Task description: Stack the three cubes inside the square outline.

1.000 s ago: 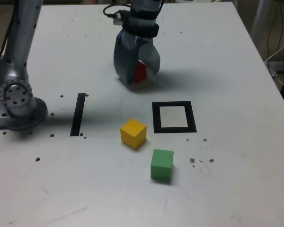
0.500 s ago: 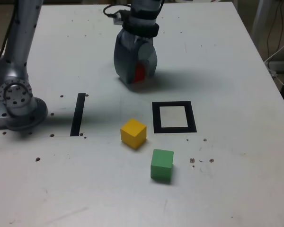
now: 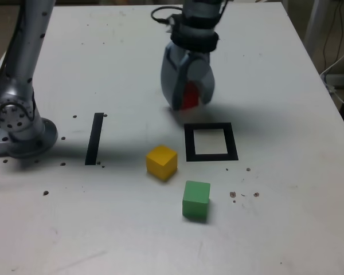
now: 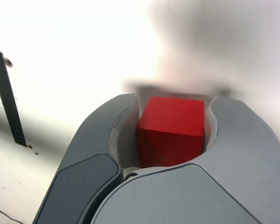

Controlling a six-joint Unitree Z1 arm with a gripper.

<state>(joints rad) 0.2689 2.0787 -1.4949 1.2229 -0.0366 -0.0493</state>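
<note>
just beyond the square outline (image 3: pixel 211 142), the tool (image 3: pixel 188 103) grips the red cube (image 3: pixel 189 97).

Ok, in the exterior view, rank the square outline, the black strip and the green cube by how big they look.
1. Square outline, largest.
2. Black strip, longer than the cube but thin.
3. Green cube, though it sits nearest the camera.

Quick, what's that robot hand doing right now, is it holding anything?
Hand: closed on the red cube, gripped between its two fingers.
</note>
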